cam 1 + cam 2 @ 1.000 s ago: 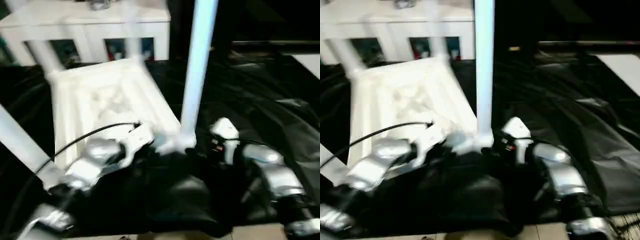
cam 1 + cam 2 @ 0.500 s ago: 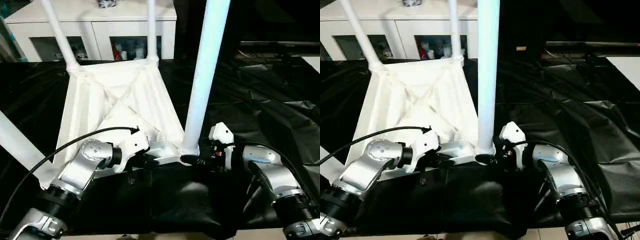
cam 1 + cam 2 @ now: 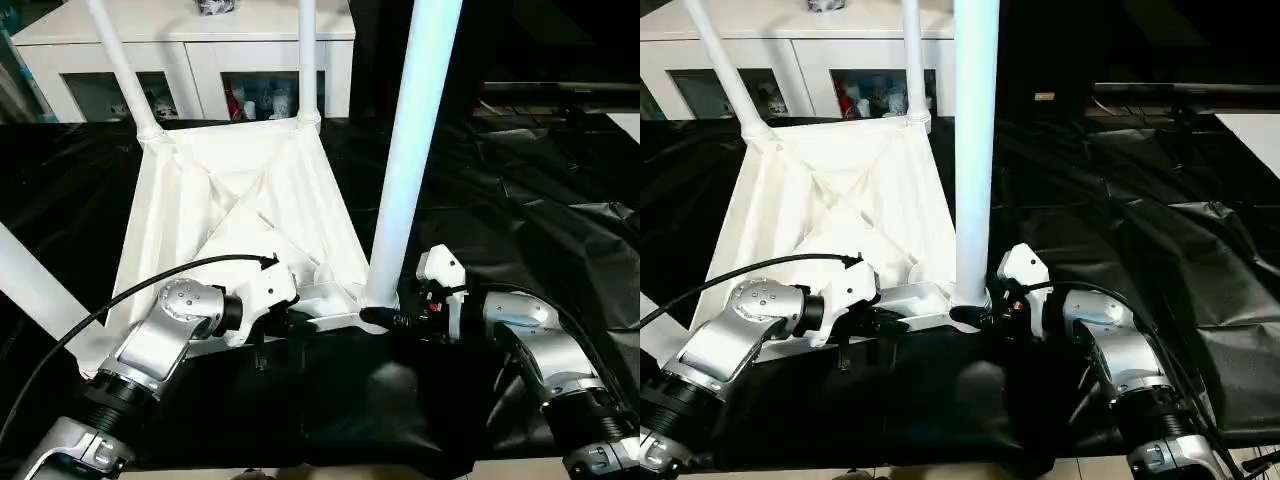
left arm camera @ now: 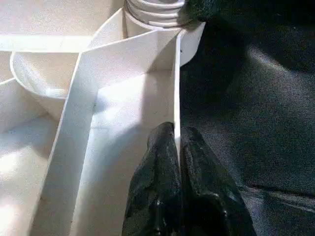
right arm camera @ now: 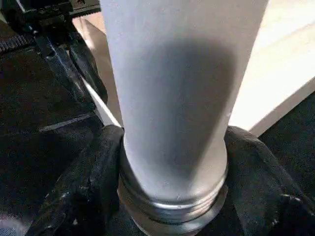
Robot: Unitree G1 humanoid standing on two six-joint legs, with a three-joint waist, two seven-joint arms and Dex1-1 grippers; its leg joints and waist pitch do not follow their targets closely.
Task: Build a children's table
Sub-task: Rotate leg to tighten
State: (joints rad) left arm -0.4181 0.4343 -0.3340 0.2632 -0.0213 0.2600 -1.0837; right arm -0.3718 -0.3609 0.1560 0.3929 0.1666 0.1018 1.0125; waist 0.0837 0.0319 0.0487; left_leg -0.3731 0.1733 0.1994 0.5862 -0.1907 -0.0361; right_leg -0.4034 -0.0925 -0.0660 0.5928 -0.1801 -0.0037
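The two head cameras look forward and down from above the forearms, a small step apart, sharing the upturned table point(image 3: 235, 215), the near leg point(image 3: 410, 150) and the cabinet point(image 3: 820, 60) at 12 o'clock. The left wrist camera sits very close behind the left hand point(image 4: 178, 196), facing along the table's rim. The right wrist camera looks along the right hand point(image 5: 172, 196), close against the same leg's base.
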